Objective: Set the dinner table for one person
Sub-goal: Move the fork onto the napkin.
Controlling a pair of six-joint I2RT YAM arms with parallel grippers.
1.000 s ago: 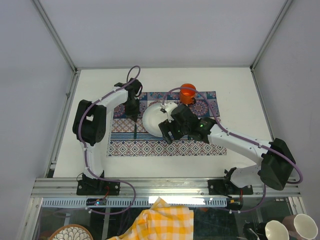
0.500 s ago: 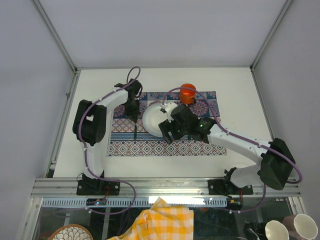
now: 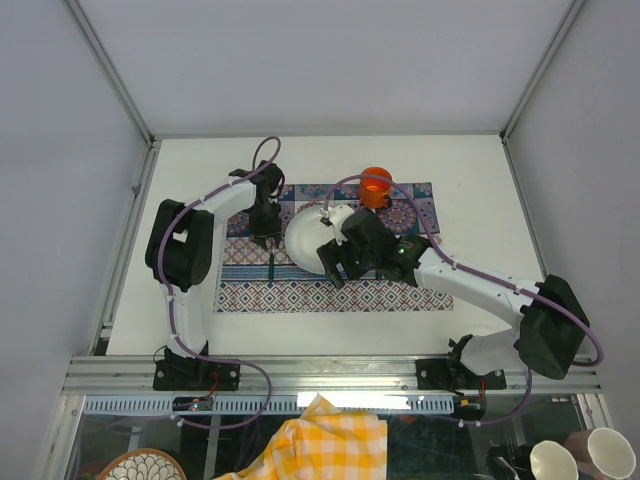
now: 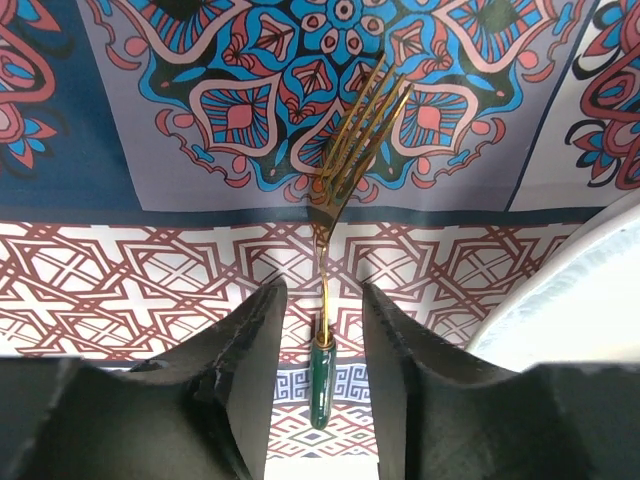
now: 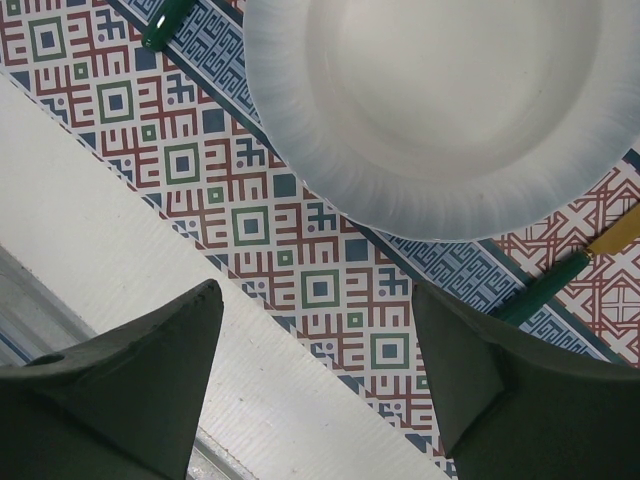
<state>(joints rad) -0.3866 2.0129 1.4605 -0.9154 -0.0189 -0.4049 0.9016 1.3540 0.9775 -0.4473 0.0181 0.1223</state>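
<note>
Top external: aluminium rails [image 3: 300,372] at near edge; white bench [image 3: 460,160] carrying patterned cloth [image 3: 300,295], grey walls [image 3: 300,60] around. Over cloth, right gripper [image 5: 315,300] — jaws wide, empty — beside white plate [image 5: 450,100]; left gripper [image 4: 322,300] jaws released astride fork [image 4: 350,140]. Orange cup [image 3: 376,184] farthest. Second green-handled utensil [image 5: 545,285] cut off.

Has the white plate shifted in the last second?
No. The white plate covers the same patch of the patterned cloth as before.

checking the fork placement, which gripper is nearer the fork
Left. The left gripper sits right over the fork, open jaws either side of its green handle without touching. The right gripper hangs open by the near edge of the white plate, farther away.
</note>
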